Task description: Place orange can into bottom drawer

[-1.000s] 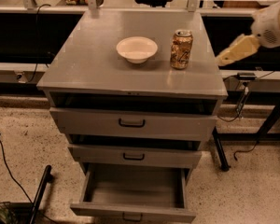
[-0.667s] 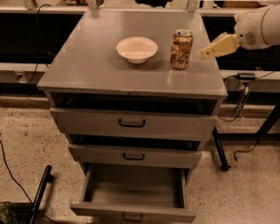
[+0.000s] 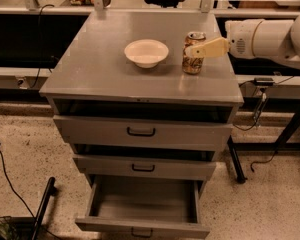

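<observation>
Beside orange can (image 3: 192, 65), end effector (image 3: 190, 50); bottom drawer (image 3: 110, 225) open.

White arm (image 3: 270, 36), cream gripper (image 3: 190, 50) at right

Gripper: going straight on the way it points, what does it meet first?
The orange can. The gripper reaches in from the right over the cabinet top, pointing left, tip level with the can's upper part. Depth is unclear, though.
</observation>
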### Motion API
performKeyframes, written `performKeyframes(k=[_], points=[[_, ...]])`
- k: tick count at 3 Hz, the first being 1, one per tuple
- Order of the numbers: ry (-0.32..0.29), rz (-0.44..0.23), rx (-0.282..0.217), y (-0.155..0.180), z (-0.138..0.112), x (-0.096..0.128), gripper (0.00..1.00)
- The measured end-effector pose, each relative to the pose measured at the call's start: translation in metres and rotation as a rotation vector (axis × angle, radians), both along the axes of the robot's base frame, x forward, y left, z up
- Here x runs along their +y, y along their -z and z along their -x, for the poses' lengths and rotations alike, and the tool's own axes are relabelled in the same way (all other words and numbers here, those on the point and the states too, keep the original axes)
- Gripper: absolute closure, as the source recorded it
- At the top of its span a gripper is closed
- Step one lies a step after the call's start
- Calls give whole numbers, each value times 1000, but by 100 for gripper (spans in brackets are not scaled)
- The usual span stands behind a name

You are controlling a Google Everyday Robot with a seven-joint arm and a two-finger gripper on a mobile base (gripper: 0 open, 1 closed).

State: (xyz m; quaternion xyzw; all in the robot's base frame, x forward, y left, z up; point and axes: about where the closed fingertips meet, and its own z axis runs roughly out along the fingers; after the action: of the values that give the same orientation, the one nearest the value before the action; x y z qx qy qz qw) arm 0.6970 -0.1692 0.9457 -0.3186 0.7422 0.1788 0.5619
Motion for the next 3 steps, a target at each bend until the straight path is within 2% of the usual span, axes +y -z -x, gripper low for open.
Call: performKeyframes(k=[1, 2, 3], points=[[10, -40, -30, 19, -14, 12, 0], [25, -55, -82, 26, -31, 15, 0], [13, -77, -122, 21, -45, 22, 0]])
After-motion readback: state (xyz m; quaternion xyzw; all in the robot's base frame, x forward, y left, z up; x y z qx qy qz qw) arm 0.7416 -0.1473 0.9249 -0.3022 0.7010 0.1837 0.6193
